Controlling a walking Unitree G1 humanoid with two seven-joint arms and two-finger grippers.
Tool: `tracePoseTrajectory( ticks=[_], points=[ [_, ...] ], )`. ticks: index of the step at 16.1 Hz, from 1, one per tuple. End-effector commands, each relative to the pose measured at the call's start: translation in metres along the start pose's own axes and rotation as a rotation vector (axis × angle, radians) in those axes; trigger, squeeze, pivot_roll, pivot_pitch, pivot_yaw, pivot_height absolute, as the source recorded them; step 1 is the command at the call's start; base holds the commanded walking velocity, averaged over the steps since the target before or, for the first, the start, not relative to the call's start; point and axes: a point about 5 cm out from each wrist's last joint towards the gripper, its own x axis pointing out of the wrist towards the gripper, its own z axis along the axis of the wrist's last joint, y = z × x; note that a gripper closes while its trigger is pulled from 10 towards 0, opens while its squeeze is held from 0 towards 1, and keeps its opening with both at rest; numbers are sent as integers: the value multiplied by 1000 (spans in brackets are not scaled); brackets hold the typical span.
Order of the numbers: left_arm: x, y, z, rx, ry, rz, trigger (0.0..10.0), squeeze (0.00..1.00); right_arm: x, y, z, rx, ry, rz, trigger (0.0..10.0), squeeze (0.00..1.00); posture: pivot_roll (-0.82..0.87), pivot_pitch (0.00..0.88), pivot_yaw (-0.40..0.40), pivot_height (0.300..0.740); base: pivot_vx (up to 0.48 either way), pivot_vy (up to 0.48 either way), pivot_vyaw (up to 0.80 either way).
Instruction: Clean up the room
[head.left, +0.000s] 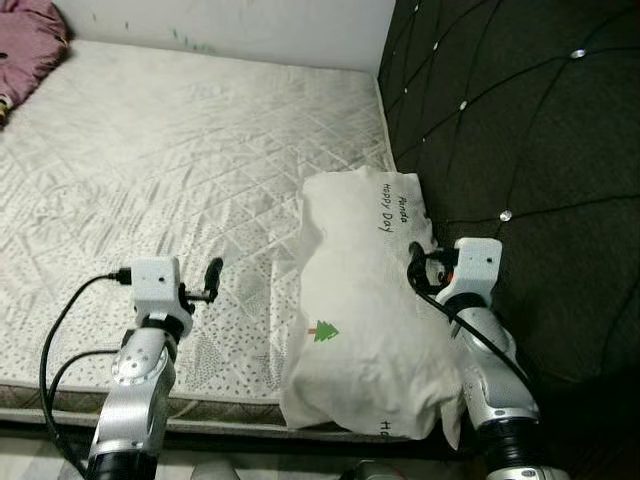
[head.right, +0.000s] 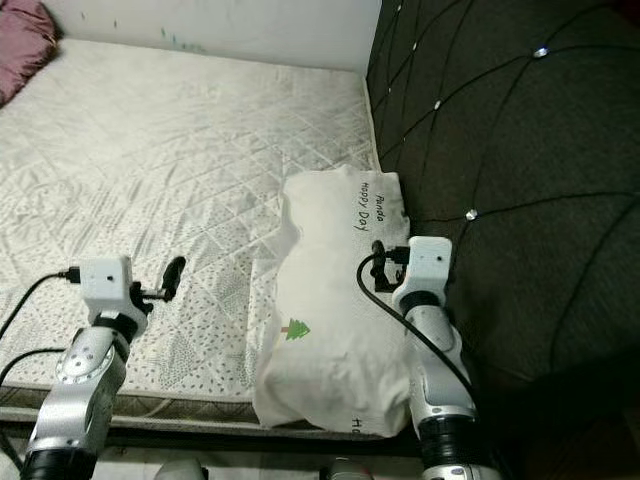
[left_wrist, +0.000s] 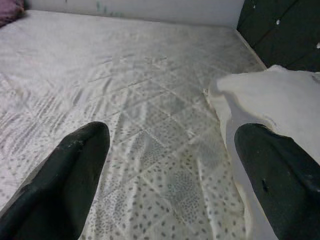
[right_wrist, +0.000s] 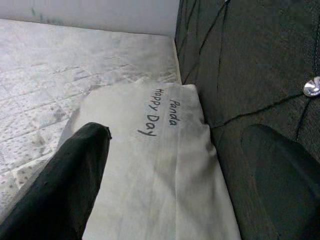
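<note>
White pillow against the headboard, both grippers spread wide and holding nothing.

Head views: the white pillow (head.left: 365, 300) lies on the mattress (head.left: 170, 170) beside the black headboard (head.left: 520, 150); the right gripper (head.left: 420, 262) seems to hover over its headboard-side edge, the left gripper (head.left: 212, 275) just beside it over bare mattress.
Left wrist view: fingers (left_wrist: 65, 185) parted, pillow at one side.
Right wrist view: fingers (right_wrist: 60, 185) straddle the pillow's edge.

One white pillow (head.left: 365, 300), one pink pillow (head.left: 28, 45), one mattress (head.left: 180, 160), one headboard (head.left: 520, 130)
</note>
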Motion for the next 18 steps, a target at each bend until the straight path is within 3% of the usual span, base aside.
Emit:
tracePoseTrajectory(
  ticks=[1,5,9,14,18],
  points=[
    [-2,-1,2,20,-19,-12,10000,0,-3,-6,-1,-15,-1,-19,10000,0,8,40,-62,740,0,0,0],
    [-1,-1,2,19,-15,-12,10000,0,3,-4,5,56,-20,-8,10000,0,12,34,-66,740,0,0,0],
    [1,-2,3,5,-19,-15,10000,0,2,5,5,49,-21,25,10000,0,14,31,-69,740,0,0,0],
    [4,-6,3,-36,-9,-31,10000,0,4,5,5,65,-16,23,10000,0,18,33,-71,740,0,0,-800],
    [5,-7,6,-32,-20,-38,10000,0,6,5,6,49,-27,18,10000,0,18,40,-65,740,0,354,0]
  ],
)
